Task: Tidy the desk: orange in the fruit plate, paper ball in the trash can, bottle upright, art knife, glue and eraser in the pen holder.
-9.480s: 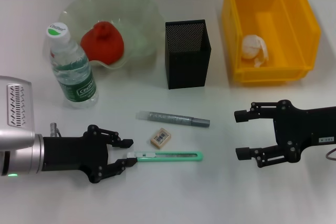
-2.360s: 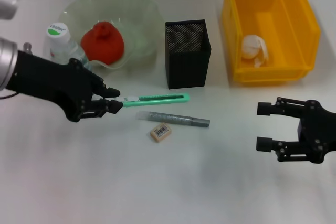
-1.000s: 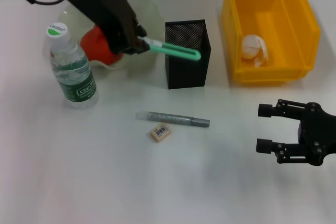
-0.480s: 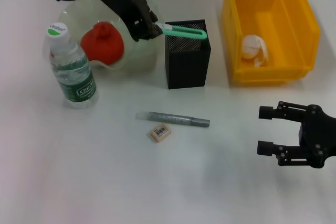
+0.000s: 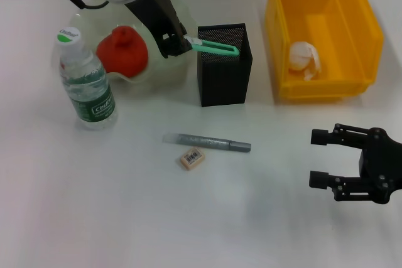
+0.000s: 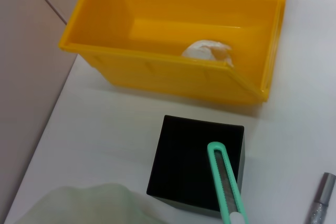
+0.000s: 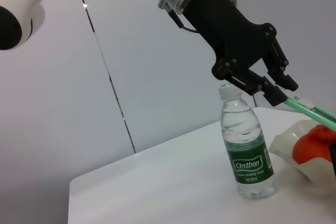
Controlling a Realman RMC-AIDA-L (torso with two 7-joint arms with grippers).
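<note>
The pen holder [image 5: 225, 64] stands between the fruit plate [image 5: 164, 10] (left) and trash can [image 5: 323, 29]; glue [image 5: 207, 142] and eraser [image 5: 192, 158] lie before it, seemingly apart.

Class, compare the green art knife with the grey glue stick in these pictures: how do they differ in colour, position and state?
The art knife is green; the glue stick is grey and glittery. The knife is held in the air by the left tool, its far end over the black pen holder; the glue stick lies flat on the table, untouched, beside the eraser. Both are long, slim desk items meant for the pen holder.
</note>
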